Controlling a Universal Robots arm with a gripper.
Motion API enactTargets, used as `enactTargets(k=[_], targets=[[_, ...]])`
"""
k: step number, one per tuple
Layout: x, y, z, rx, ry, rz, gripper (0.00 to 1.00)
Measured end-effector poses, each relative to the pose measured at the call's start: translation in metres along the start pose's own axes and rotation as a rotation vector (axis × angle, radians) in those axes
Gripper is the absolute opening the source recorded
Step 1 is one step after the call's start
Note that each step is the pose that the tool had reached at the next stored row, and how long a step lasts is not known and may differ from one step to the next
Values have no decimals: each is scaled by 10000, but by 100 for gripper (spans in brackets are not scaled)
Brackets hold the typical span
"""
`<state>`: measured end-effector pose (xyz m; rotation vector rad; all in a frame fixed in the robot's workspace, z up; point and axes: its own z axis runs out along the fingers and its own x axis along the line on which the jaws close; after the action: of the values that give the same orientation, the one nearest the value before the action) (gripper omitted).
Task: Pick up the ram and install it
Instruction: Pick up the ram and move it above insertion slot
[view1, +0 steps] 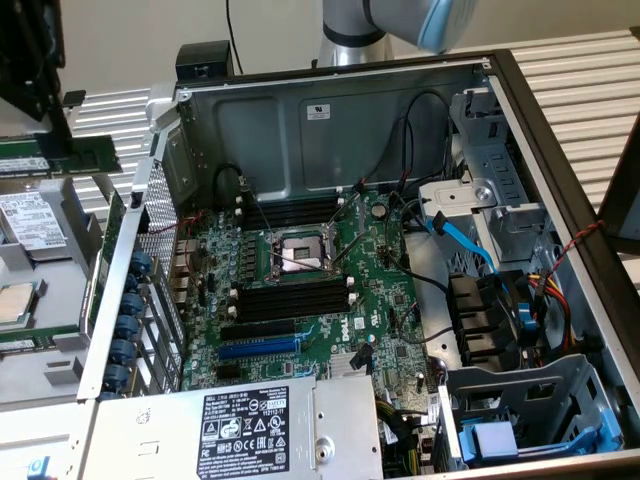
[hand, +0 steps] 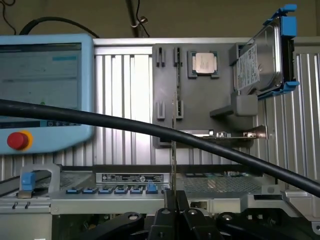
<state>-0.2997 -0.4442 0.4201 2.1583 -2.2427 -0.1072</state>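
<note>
In the exterior view, the black gripper (view1: 62, 132) is at the exterior view's left. It is over the flat grey plastic tray (view1: 75, 300), beside the open metal computer case (view1: 330, 120). Its fingers pinch the ram (view1: 75, 155), a long thin green board.

In the wrist view, the gripper (hand: 176, 212) is almost closed, squeezing the ram (hand: 173, 165) by its thin edge.

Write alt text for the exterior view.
An open desktop computer case shows its green motherboard, with black memory slots beside the CPU socket. The ram, a green stick, is outside the case at the exterior view's left, near a hard drive.
</note>
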Motion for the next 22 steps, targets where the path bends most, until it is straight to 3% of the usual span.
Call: enactTargets(k=[13, 22], targets=[[-23, -567, -48, -147, 11, 6, 12], [-40, -977, -76, -176, 13, 7, 12]])
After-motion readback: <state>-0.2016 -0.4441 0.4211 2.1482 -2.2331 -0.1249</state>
